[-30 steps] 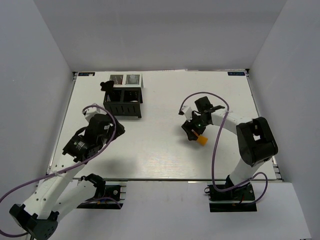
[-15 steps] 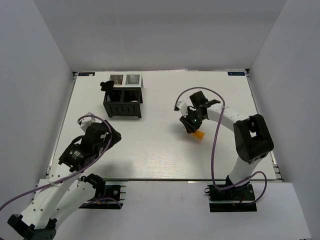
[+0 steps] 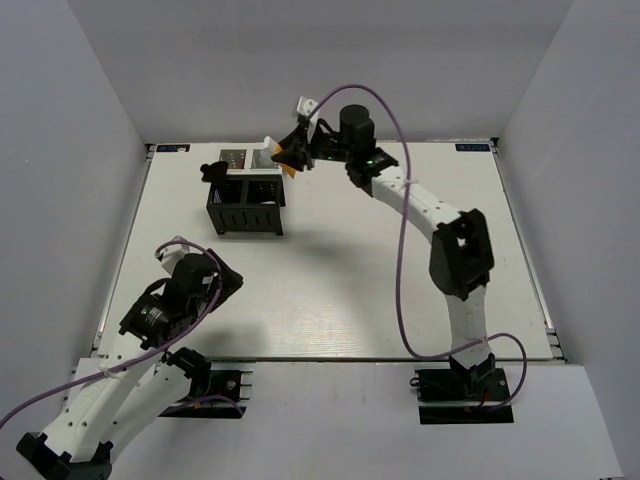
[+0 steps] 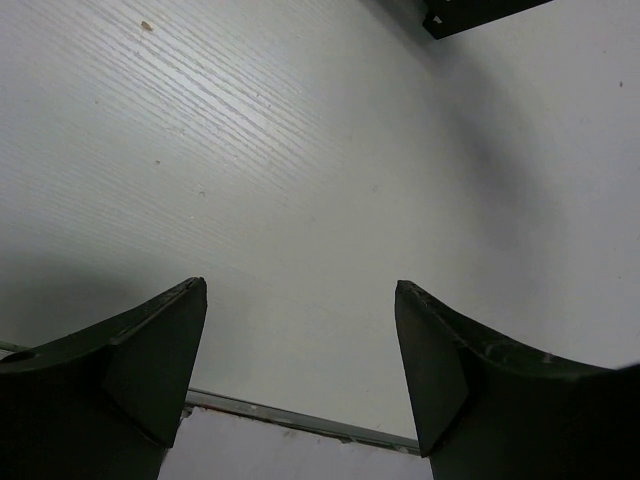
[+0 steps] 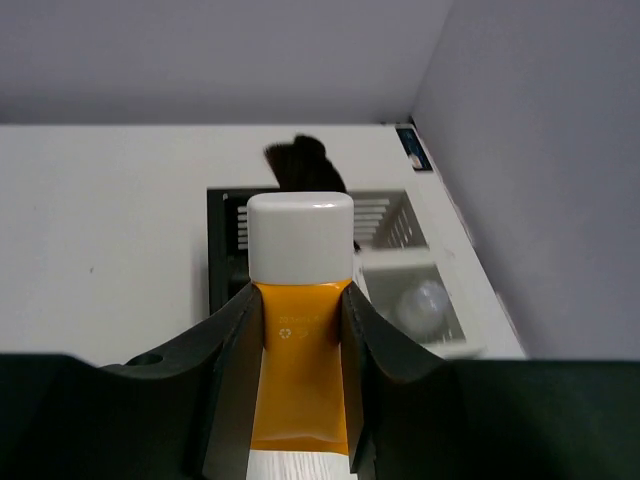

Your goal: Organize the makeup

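Observation:
My right gripper is shut on the orange white-capped tube and holds it in the air over the back right part of the black perforated box. From the right wrist, the tube sits between both fingers with its cap pointing forward. Below it lies the box. A black brush head sticks up from the box, also seen from above as the brush. A white egg-shaped sponge rests in a white compartment. My left gripper stands open and empty low over the table's near left.
White walls enclose the table on three sides. A metal rail runs along the table's near edge, just under my left gripper. A corner of the black box shows in the left wrist view.
My right gripper closed on the orange tube at mid-right of the table, lifted it and carried it back-left to above the box. The left arm drew back slightly toward the near edge.

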